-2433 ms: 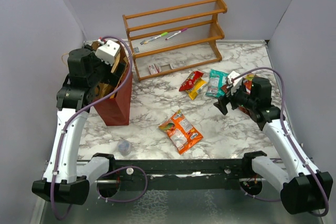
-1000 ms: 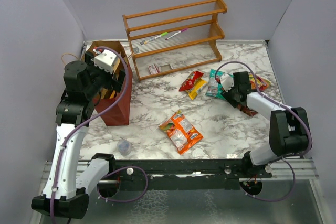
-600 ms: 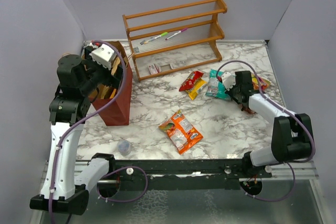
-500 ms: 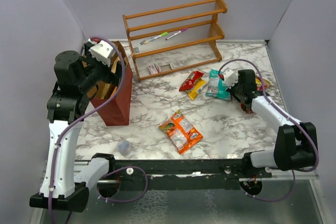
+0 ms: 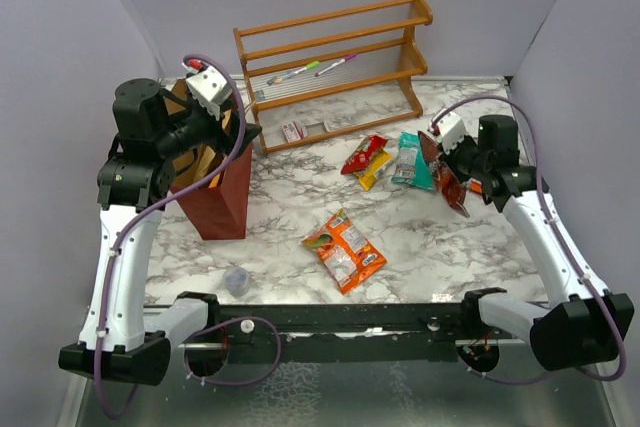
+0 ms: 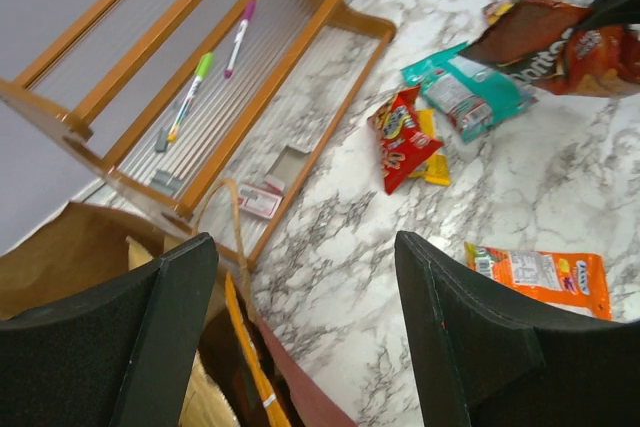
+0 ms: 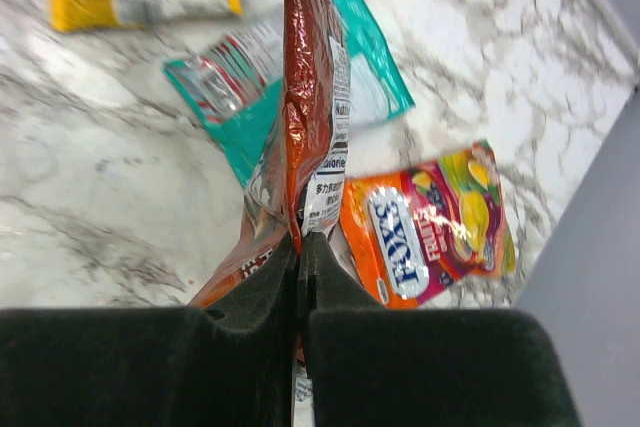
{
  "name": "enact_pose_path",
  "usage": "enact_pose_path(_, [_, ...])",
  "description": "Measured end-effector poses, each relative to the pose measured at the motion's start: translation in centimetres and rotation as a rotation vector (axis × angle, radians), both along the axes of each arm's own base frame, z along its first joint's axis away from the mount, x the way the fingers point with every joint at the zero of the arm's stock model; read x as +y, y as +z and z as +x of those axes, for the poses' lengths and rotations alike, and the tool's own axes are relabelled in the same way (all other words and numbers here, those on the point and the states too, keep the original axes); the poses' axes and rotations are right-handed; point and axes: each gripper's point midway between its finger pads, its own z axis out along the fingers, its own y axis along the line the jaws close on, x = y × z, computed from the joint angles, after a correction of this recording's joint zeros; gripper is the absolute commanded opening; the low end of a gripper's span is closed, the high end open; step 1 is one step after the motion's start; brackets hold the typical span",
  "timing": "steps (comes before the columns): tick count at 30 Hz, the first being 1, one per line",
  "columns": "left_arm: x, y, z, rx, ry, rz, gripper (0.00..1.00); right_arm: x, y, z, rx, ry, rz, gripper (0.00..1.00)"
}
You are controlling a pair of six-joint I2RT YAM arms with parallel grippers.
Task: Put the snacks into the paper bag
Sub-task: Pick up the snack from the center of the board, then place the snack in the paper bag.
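Near the table's right edge, your right gripper [image 7: 300, 247] is clenched on the red chip packet [image 7: 305, 97], so lift it high and cross to the paper bag [image 5: 215, 197] by the far-left corner.

On the marble-patterned table [image 5: 290, 197], a wooden rack [image 5: 335, 57] is set at the back and a paper bag [image 5: 218, 202] upright at the left. 1 orange packet [image 5: 345, 250] is laid mid-table, with a red packet [image 5: 366, 155], yellow packet [image 5: 372, 176] and teal packet [image 5: 411, 160] clustered behind; a clear cup [image 5: 236, 280] is seen near the front.
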Motion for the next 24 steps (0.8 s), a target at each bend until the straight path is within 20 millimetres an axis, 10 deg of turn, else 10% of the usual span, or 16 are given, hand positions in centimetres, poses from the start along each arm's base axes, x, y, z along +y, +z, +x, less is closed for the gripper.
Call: enact_pose_path(24, [-9.1,0.3,-4.3,-0.104,-0.48,0.019,0.69,12.6,9.6,-8.6,0.029,0.651,0.574,0.01])
